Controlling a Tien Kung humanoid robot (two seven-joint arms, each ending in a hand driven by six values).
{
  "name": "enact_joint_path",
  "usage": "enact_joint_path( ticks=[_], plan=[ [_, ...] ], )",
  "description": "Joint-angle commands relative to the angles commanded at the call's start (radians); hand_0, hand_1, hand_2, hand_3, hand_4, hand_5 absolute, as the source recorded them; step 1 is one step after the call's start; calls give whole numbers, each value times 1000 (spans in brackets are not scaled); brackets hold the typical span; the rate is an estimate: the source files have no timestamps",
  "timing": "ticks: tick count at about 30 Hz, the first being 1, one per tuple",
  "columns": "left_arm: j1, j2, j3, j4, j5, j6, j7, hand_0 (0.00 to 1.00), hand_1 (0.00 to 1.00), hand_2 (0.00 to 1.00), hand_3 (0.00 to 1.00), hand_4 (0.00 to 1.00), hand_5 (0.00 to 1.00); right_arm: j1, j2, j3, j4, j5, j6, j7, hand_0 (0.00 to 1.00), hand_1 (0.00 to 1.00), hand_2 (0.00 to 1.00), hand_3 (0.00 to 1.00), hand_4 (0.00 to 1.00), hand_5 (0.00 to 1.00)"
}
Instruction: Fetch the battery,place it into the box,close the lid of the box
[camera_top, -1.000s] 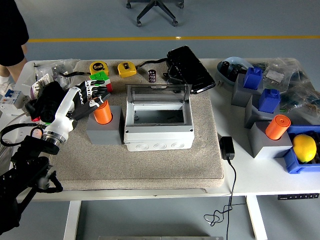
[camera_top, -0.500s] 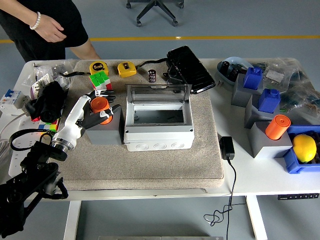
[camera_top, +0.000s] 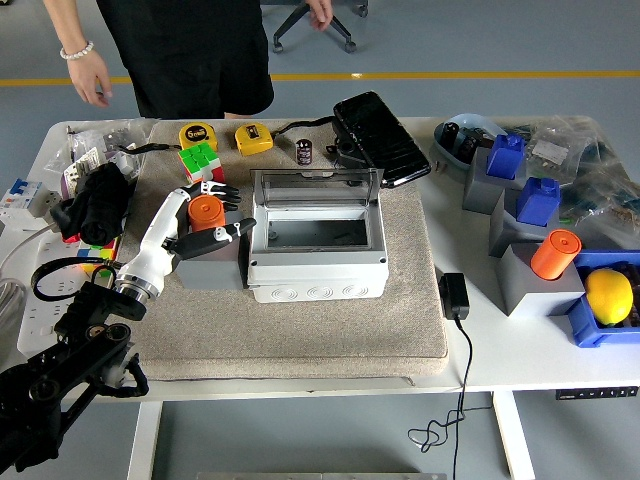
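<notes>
An orange battery (camera_top: 205, 211) stands upright in a grey holder block (camera_top: 208, 266) on the beige mat, just left of the box. My left hand (camera_top: 228, 209) reaches in from the lower left and straddles the battery: the fingers (camera_top: 212, 189) lie spread behind it and the thumb (camera_top: 228, 232) stretches across in front, without closing on it. The grey box (camera_top: 318, 268) sits mid-mat with its clear lid (camera_top: 317, 186) standing open at the back; its inside looks empty. My right arm is out of view.
A person stands at the far left side, hands hanging free. Rubik's cube (camera_top: 198, 158), two tape measures, a black case (camera_top: 380, 138) and a small capacitor line the back. At right are a second orange battery (camera_top: 555, 253), blue parts, a lemon (camera_top: 609, 295) and a power adapter (camera_top: 454, 296).
My left hand has slid right along the battery, thumb now stretched toward the box. The person has stepped right along the far edge.
</notes>
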Motion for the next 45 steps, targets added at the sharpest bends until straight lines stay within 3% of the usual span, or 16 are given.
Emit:
enact_joint_path(
  ticks=[11,12,17,18,23,24,45],
  plan=[
    [-22,-14,-3,42,-54,4,2,581,480,520,521,998,79,0,-1,0,-2,1,0,0,718,679,683,652,998,586],
    [-23,-16,-3,45,-56,5,3,478,374,381,411,998,30,0,-1,0,-1,1,-1,0,718,679,684,652,998,586],
    [-23,-25,-4,54,-56,11,4,478,374,381,411,998,30,0,1,-1,0,0,-1,0,718,679,684,652,998,586],
    [-23,-26,-4,55,-60,11,4,222,241,264,242,998,37,0,1,0,1,0,-1,0,717,679,684,653,998,587],
    [-27,-29,1,52,-82,10,-2,222,241,264,242,998,37,0,0,-1,0,1,-2,2,717,679,684,653,998,587],
    [-28,-30,1,52,-84,10,-3,140,150,193,179,974,16,0,0,-1,0,1,-3,3,718,679,684,653,998,587],
    [-37,-39,-1,36,-103,15,-22,60,46,104,147,989,18,-1,2,-2,1,5,-18,27,713,677,681,652,998,585]
  ],
)
